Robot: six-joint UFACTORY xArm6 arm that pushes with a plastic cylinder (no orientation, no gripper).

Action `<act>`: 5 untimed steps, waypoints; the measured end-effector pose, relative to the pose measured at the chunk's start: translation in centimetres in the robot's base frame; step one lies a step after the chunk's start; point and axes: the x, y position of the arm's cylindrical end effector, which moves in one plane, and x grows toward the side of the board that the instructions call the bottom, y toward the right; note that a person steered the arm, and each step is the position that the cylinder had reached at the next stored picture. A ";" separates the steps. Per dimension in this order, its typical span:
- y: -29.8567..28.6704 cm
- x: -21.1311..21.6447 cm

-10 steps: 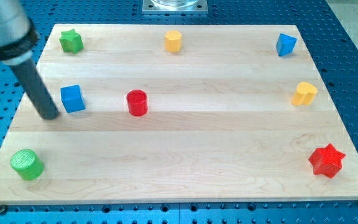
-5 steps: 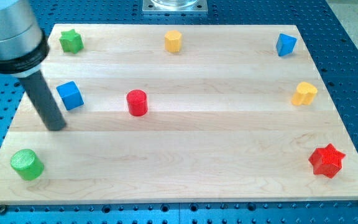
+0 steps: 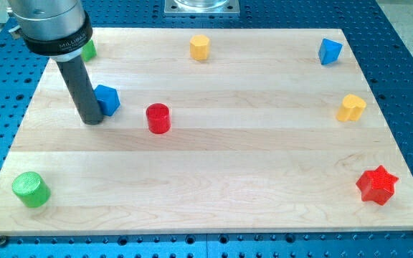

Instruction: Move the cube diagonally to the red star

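Observation:
A blue cube [image 3: 108,99] sits at the board's left, turned at an angle. My tip [image 3: 92,120] touches its left side, the rod hiding part of it. The red star [image 3: 377,185] lies at the view's bottom right, far from the cube. A red cylinder [image 3: 158,118] stands just right of the cube, between it and the star.
A green star [image 3: 89,49] peeks out behind the arm at top left. A green cylinder [image 3: 31,189] is at bottom left. A yellow block [image 3: 200,46] is at top centre, a second blue block [image 3: 329,51] at top right, a yellow heart [image 3: 350,107] at right.
My tip has moved right and slightly up, from left of the cube. The cube has slid right and a little up, and has rotated.

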 end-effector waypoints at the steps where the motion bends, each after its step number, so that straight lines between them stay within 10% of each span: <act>1: -3.6 -0.3; 5: 10.1 -3.0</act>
